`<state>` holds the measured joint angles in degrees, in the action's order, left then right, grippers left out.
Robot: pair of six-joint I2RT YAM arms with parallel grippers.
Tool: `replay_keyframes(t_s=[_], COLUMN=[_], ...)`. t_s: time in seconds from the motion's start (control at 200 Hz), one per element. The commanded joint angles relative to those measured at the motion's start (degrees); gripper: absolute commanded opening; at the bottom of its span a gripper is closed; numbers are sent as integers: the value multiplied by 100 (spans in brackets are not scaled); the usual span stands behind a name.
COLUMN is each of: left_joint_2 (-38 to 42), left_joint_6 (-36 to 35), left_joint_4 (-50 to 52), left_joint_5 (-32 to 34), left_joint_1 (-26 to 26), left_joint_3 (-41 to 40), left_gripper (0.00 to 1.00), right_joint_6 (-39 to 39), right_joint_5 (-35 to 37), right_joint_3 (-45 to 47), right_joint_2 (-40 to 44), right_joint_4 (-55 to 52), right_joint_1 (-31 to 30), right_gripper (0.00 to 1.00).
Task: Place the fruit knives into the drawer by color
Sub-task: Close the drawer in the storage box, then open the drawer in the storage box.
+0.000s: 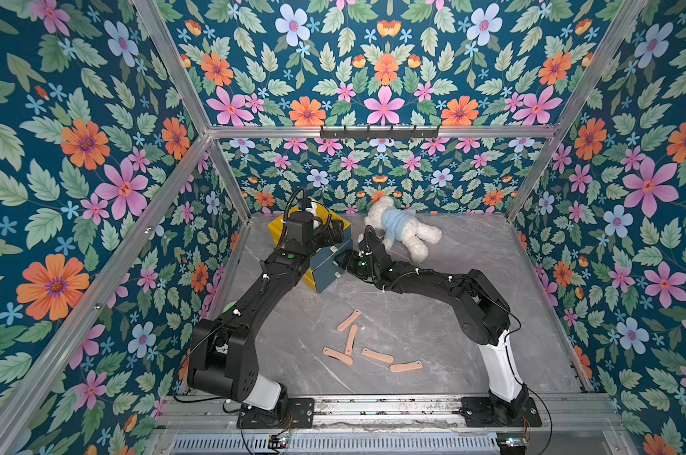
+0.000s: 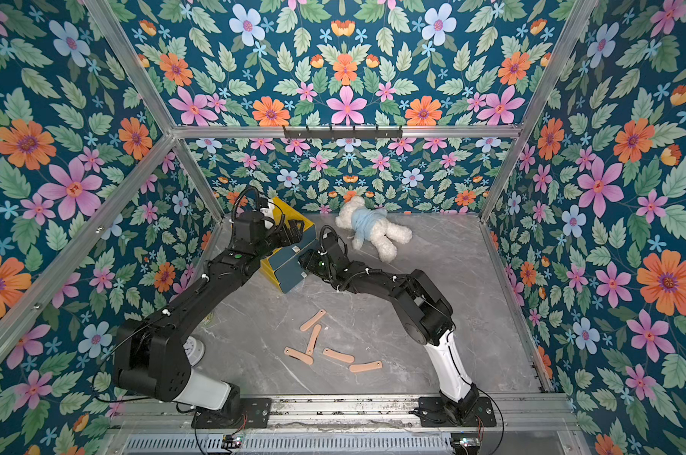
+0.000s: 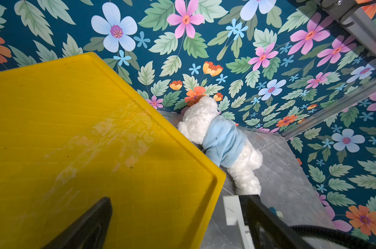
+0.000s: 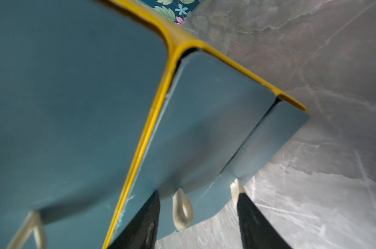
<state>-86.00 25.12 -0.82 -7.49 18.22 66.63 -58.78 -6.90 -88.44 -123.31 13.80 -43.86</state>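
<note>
Several salmon-pink fruit knives (image 1: 377,355) (image 2: 338,355) lie loose on the grey table near its front. The drawer (image 1: 325,272) (image 2: 290,272) is a blue front in a yellow cabinet (image 1: 278,228) (image 3: 75,129) at the back left. My right gripper (image 1: 339,258) (image 4: 195,215) is at that front (image 4: 204,129), open, with a white loop pull (image 4: 181,210) between its fingers and gaps on both sides. My left gripper (image 1: 335,230) (image 3: 172,224) is open wide over the cabinet's top edge, one finger above the yellow top, holding nothing.
A white teddy bear in a blue top (image 1: 402,230) (image 3: 221,142) lies at the back, just right of the cabinet. Floral walls and aluminium posts (image 1: 530,197) close in the table (image 1: 451,335) on three sides.
</note>
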Motion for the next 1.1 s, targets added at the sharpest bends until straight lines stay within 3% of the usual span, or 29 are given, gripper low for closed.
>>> replay_keyframes(t_s=[0.0,0.16,0.375,0.605,1.095], left_joint_2=[-71,-36,65,48,-31], left_joint_6=[325,307,287,280,317], left_joint_4=[1254,1243,1221,1255,1163], left_joint_5=[-244,-179,-95,-86,-173], left_joint_1=[6,-4,-10,-5,-12], left_joint_3=[-166,-191,-212,-177,-236], left_gripper=[99,99,99,99,99], right_joint_6=[-262,-127,-426,-1120,-1370], right_joint_5=[-31,119,338,-170,-177], right_joint_3=[-30,349,1597,1370,798], right_joint_2=[-66,243,773,-31,-751], right_joint_4=[535,593,1479,2040,2129], right_joint_1=[-4,-36,-75,-83,-94], right_gripper=[61,66,62,55,43])
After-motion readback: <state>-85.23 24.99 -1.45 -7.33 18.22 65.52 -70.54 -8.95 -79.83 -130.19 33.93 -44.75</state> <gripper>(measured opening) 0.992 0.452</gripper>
